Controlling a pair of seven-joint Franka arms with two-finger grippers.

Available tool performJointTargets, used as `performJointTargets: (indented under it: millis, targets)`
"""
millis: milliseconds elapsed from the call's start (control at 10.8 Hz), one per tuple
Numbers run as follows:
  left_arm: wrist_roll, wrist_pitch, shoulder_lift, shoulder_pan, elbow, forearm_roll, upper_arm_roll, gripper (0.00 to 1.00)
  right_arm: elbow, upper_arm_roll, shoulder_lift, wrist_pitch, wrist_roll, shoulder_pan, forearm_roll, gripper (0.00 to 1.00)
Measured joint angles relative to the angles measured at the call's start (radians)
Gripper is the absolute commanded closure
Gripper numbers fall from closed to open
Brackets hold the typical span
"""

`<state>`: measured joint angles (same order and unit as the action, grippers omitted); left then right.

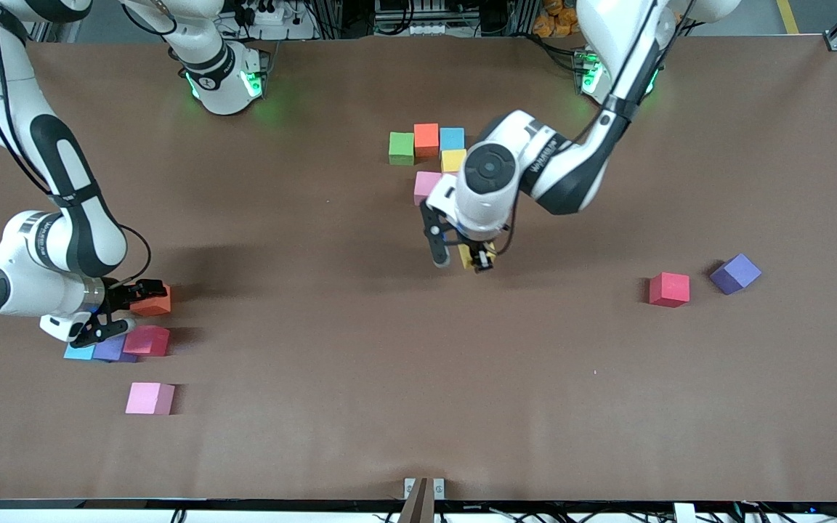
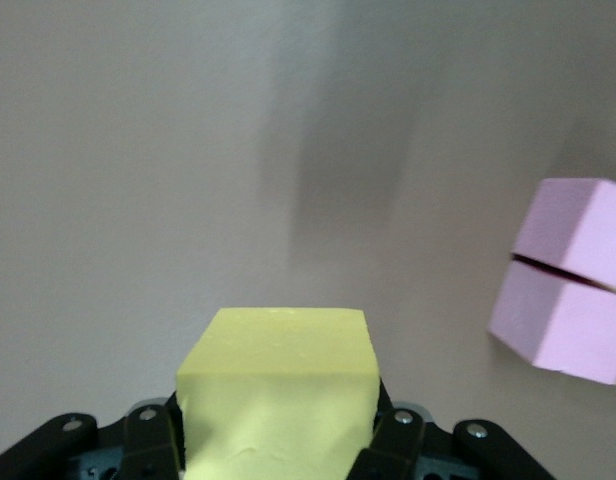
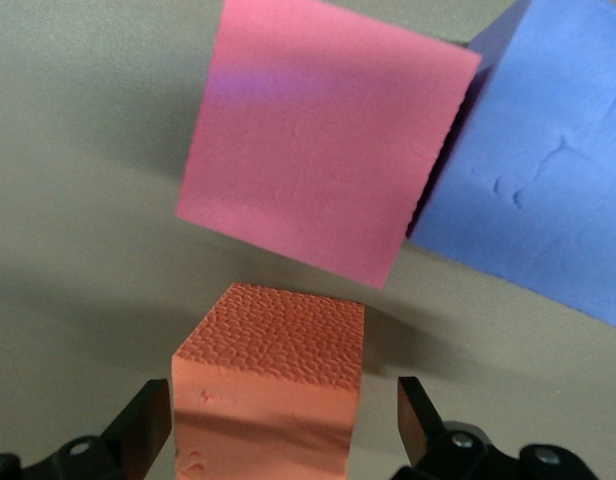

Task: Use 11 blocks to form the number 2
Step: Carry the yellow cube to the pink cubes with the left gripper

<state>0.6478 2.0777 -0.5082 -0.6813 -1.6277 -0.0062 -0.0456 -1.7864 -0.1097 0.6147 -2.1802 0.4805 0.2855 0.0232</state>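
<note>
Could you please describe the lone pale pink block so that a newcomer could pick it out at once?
Start at the right arm's end of the table. Nearest the front camera sits the pale pink block, alone, touching nothing, unlike the clustered blocks.

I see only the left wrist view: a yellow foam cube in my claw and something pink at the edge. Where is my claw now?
Observer: The left claw, shut on the yellow foam cube, is over bare brown table beside a cluster of cubes.
Operator: What is in that cluster?
Observer: Six: a green foam cube, an orange foam cube, a blue foam cube, a second yellow foam cube and two pink foam cubes.
Operator: And the right arm?
Observer: The right claw stands open around a second orange foam cube.
</note>
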Motion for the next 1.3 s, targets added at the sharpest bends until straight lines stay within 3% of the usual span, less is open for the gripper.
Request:
performJointTargets:
  millis: [465, 929, 1301]
  targets:
    - [-0.087, -0.055, -0.019, -0.138, 0.048, 0.000, -0.006, 0.62, 0.000, 0.000, 0.000, 0.000, 0.000, 0.002, -0.001, 0.00]
    - [-0.177, -0.052, -0.128, -0.240, 0.162, 0.000, -0.007, 0.62, 0.000, 0.000, 0.001, 0.030, -0.023, 0.003, -0.048, 0.00]
    - [-0.222, -0.038, -0.174, -0.287, 0.180, -0.001, -0.014, 0.62, 0.000, 0.000, 0.001, 0.030, -0.034, 0.004, -0.049, 0.00]
